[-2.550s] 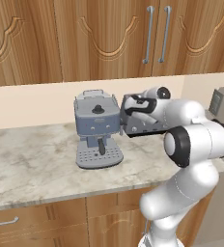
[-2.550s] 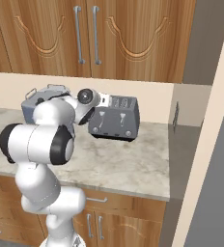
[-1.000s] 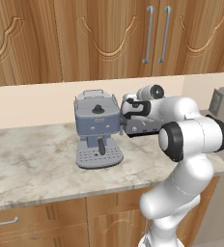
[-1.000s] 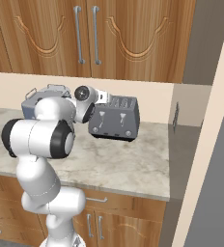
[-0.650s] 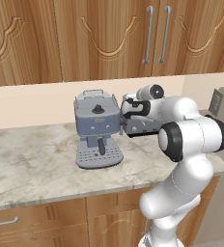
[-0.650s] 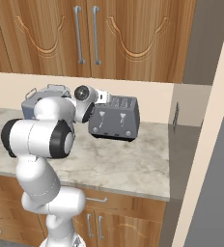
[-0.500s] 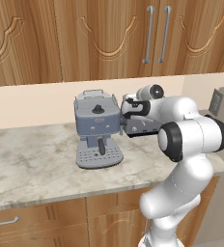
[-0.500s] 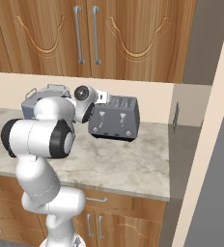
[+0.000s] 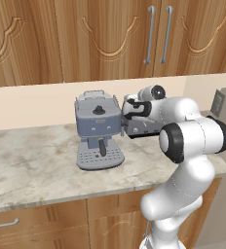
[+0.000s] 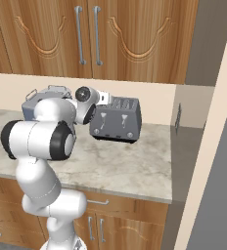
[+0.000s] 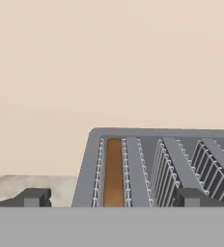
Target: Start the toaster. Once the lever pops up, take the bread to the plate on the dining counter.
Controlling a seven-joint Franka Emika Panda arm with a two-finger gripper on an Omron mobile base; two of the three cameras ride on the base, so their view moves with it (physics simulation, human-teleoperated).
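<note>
The gripper (image 11: 111,198) is hovering over the toaster (image 10: 116,122), fingers (image 11: 34,197) spread wide and pinching nothing. In the hand view one fingertip is sitting off the toaster's outer edge over the marble worktop (image 10: 120,163), the other over the middle slots. The bread (image 11: 114,171) is sitting down inside the end slot, between the two fingertips, about midway. In the right base view the hand is hovering just above the toaster's end. The blue-grey espresso machine (image 9: 98,129) is standing just to the left of the hand, wooden cabinets (image 9: 110,39) hanging above.
</note>
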